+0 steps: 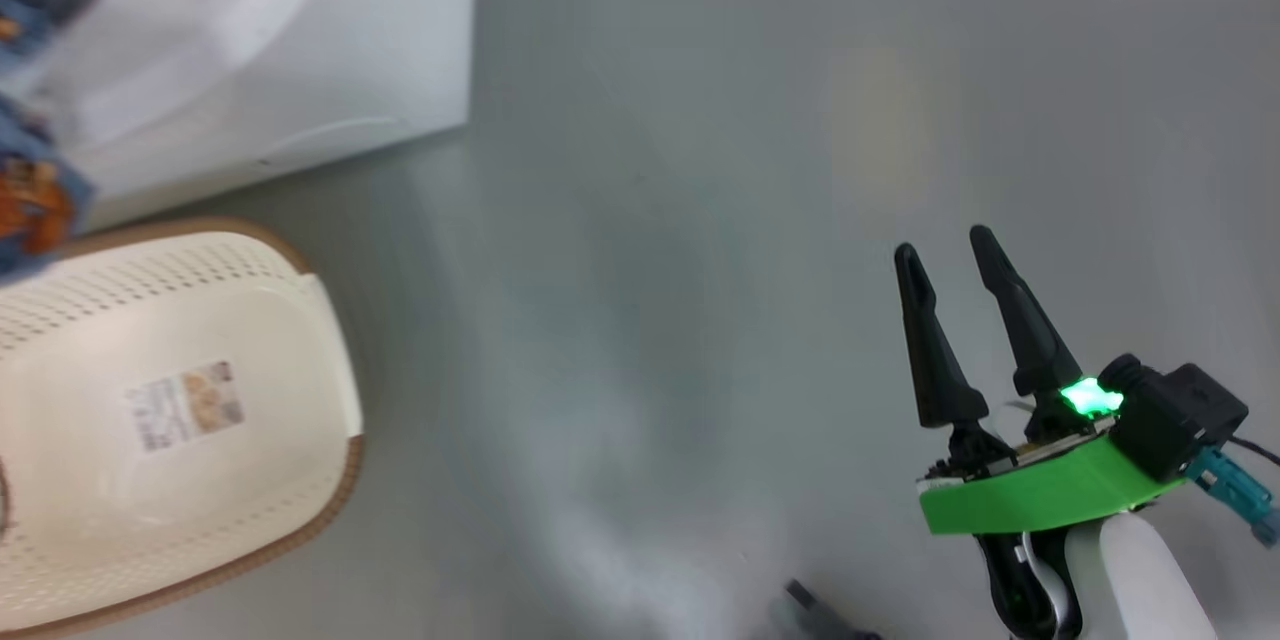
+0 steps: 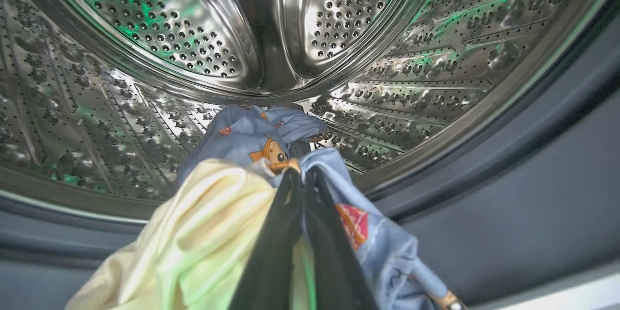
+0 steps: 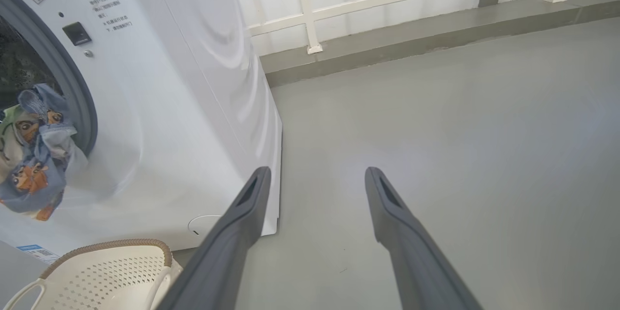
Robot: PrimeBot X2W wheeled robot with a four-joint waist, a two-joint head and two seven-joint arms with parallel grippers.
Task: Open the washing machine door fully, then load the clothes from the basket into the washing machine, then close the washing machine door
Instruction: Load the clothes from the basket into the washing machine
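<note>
Left: the left gripper point(image 2: 300, 174), its fingers pressed together on the clothes point(image 2: 218, 232), a cream piece and blue printed garments, holds the bundle at the mouth of the steel drum point(image 2: 145, 34) of the washing machine point(image 1: 300, 40). Left: the basket point(image 1: 180, 420) stands on the grey floor point(image 1: 650, 270), just beside the machine's front. Right: the right gripper point(image 1: 942, 242) hangs over the floor, fingers spread, holding nothing.

A smooth, matte grey floor point(image 3: 460, 131) runs back to a raised grey-brown ledge point(image 3: 436, 34) at the foot of a white wall point(image 3: 368, 17). A white railing point(image 3: 304, 5) of slim posts and bars stands along that ledge. Soft, even light leaves a pale sheen on the floor.
</note>
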